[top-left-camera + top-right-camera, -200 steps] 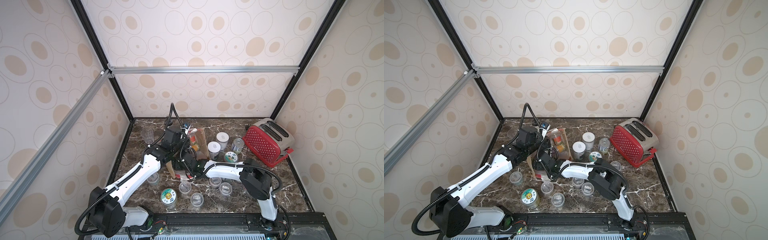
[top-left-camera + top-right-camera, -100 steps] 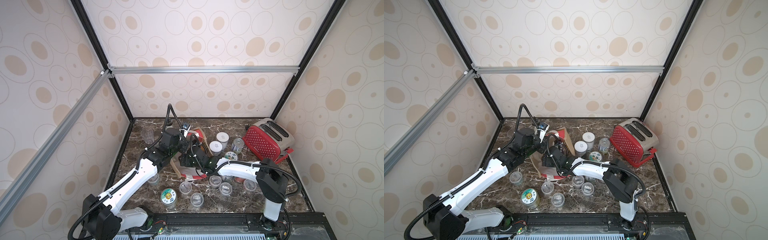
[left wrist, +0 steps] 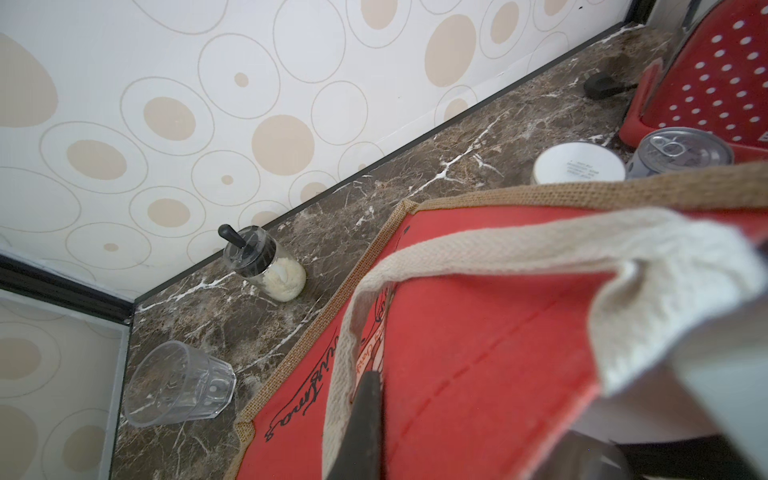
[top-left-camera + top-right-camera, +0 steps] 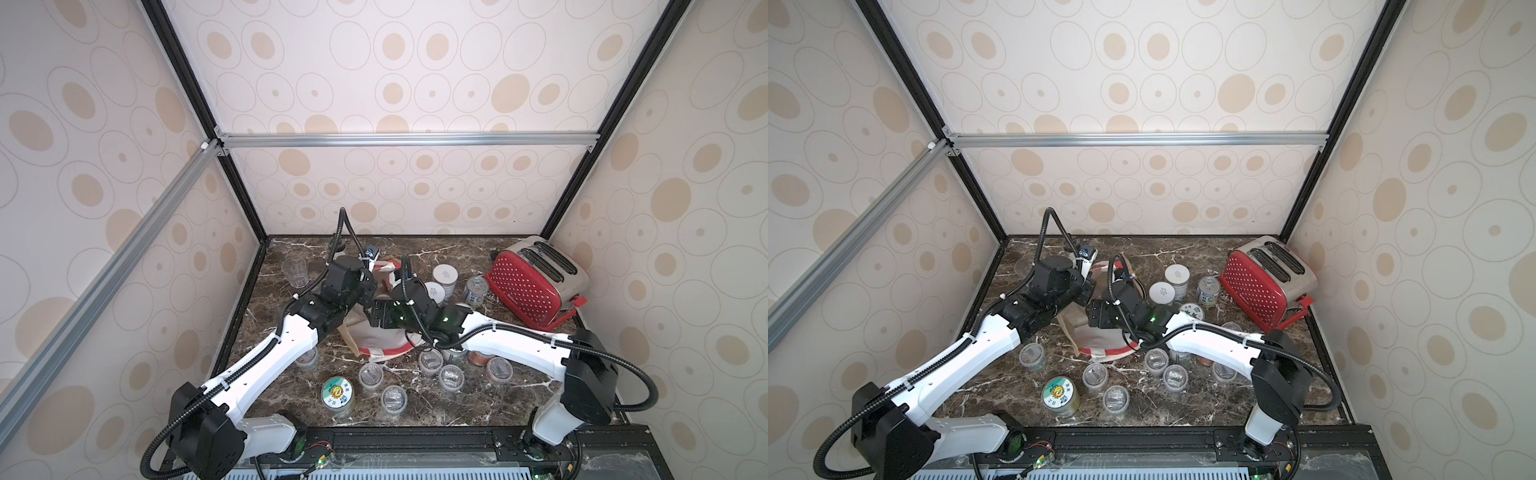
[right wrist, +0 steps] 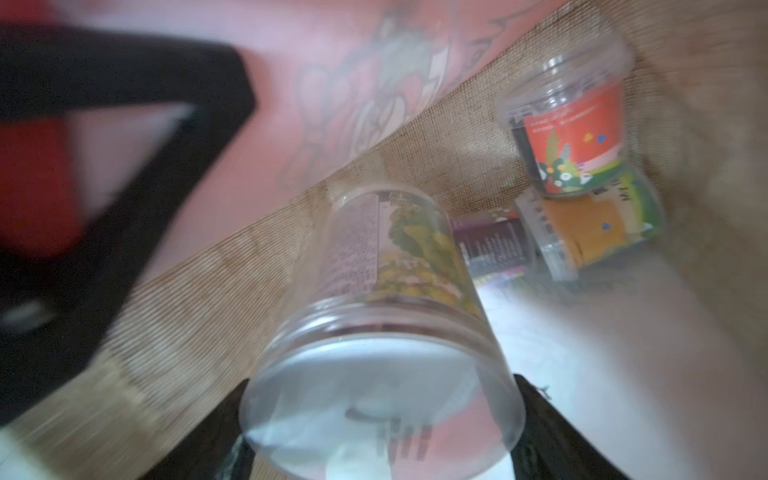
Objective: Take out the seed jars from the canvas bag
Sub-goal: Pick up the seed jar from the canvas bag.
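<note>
Seed jars (image 4: 337, 392) mostly stand on the bench (image 4: 415, 409); several remain in the canvas bag (image 4: 374, 338), left gripper (image 4: 369, 289) jaws shut on its handle (image 3: 457, 249), right gripper (image 5: 382, 419) jaws wide, apparently gripping one.

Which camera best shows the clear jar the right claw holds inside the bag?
The right wrist view: the clear jar fills it, its wide end between the fingers of the right gripper. Both top views hide it behind the arms and canvas bag; the left wrist view shows only the bag's outside.
</note>
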